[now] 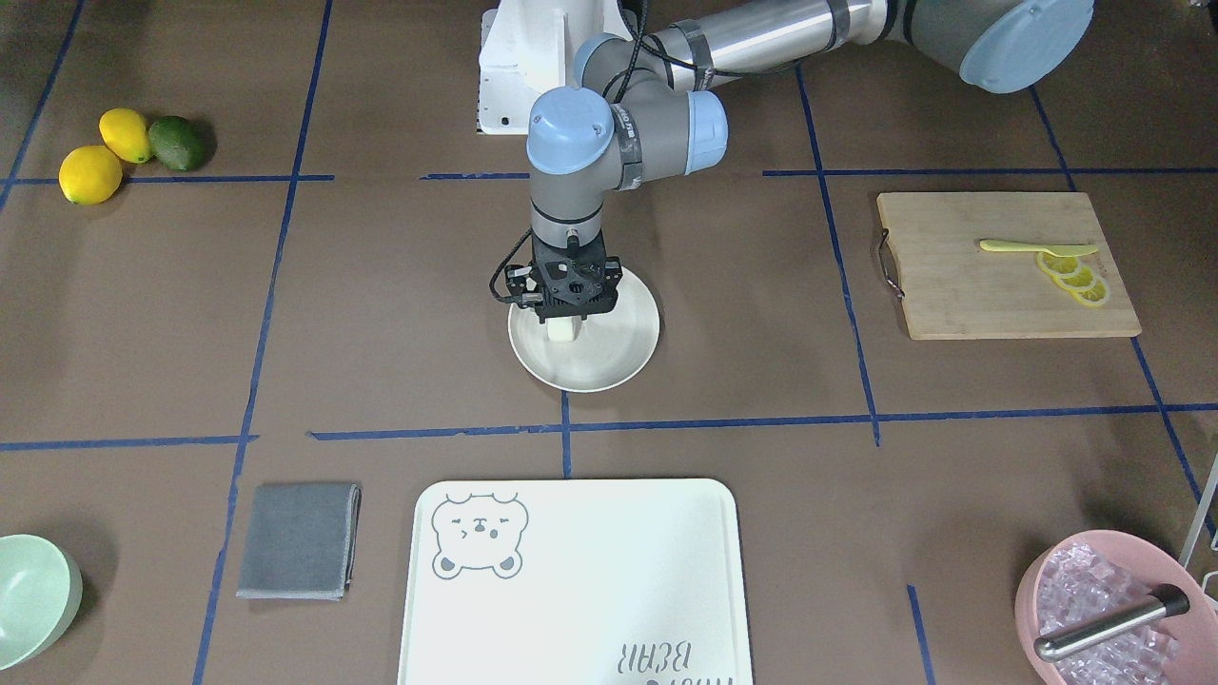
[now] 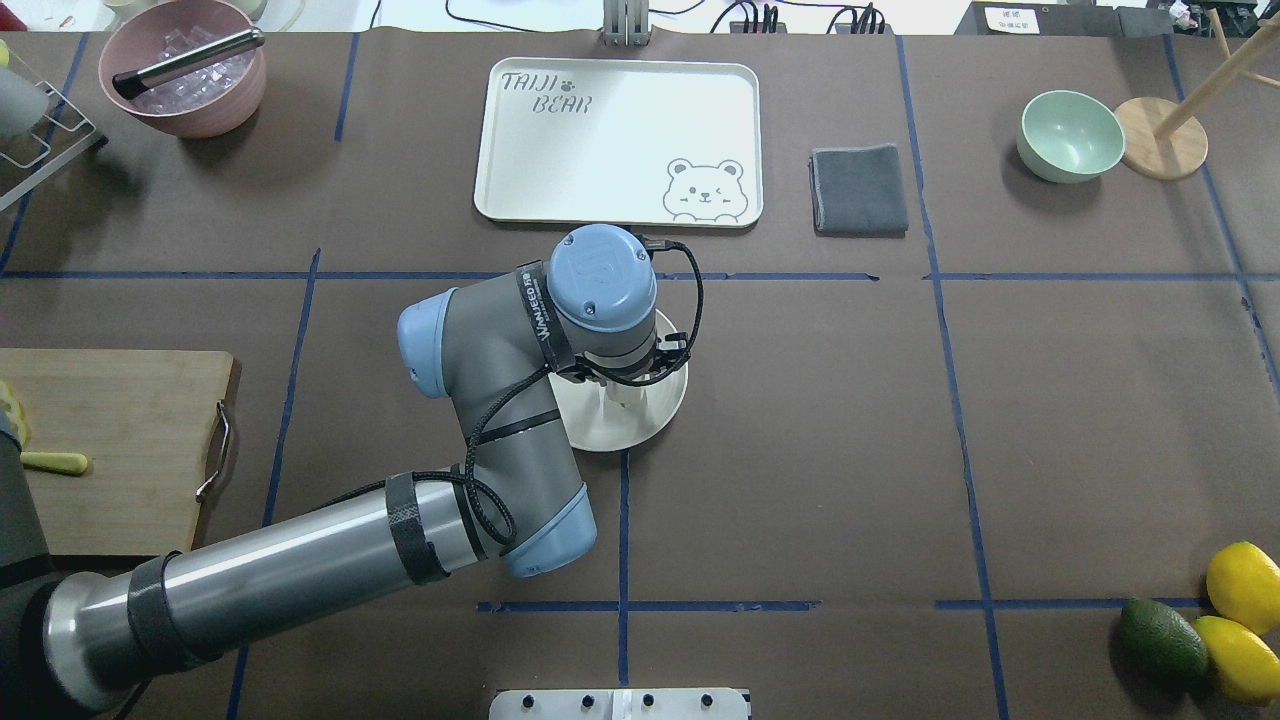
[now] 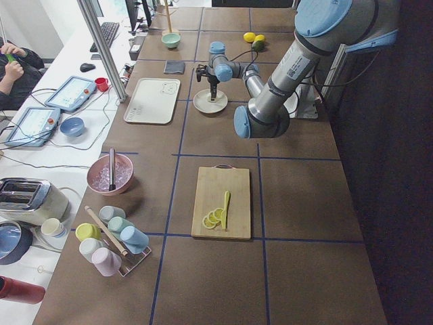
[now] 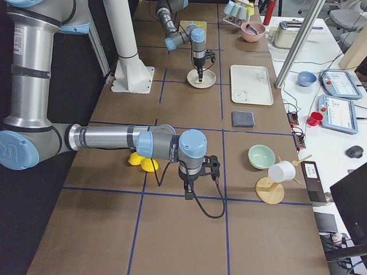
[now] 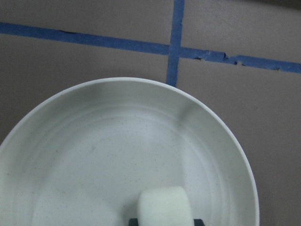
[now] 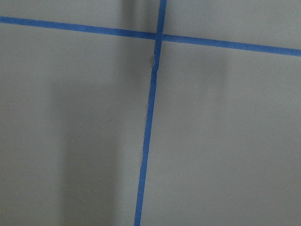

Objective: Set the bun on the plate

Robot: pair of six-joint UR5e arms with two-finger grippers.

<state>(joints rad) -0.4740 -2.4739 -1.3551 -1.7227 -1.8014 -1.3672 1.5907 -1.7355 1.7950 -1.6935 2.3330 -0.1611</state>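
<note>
- Centrally on the brown table, the plate (image 1: 623,335) sits just on the robot's side of a crossing of blue tape lines (image 5: 173,47).
- The left arm reaches in from the robot's left and points its left gripper (image 1: 565,320) straight down over the plate.
- Its fingers are opening around the bun (image 5: 164,203). In the left wrist view a dark pad shows beside the bun on each side.
- The bun is inside the plate's rim, off-centre, towards the robot's right. Whether it touches the plate's surface cannot be told.
- The right gripper (image 4: 188,193) hangs over bare table on the robot's right, near two lemons (image 4: 143,163), above another tape crossing (image 6: 157,36). Whether its fingers are apart or together cannot be told.
- Beyond the plate, on the far side from the robot, lies a white bear-print tray (image 2: 610,140), with a folded grey cloth (image 2: 860,190) to its right and a mint-green bowl (image 2: 1068,135) further right.
- On the robot's left lies a wooden cutting board (image 1: 999,295) with lemon slices (image 1: 1073,276) and a yellow knife (image 1: 1023,247) on it.
- A pink bowl (image 2: 185,110) is at the far left corner.
</note>
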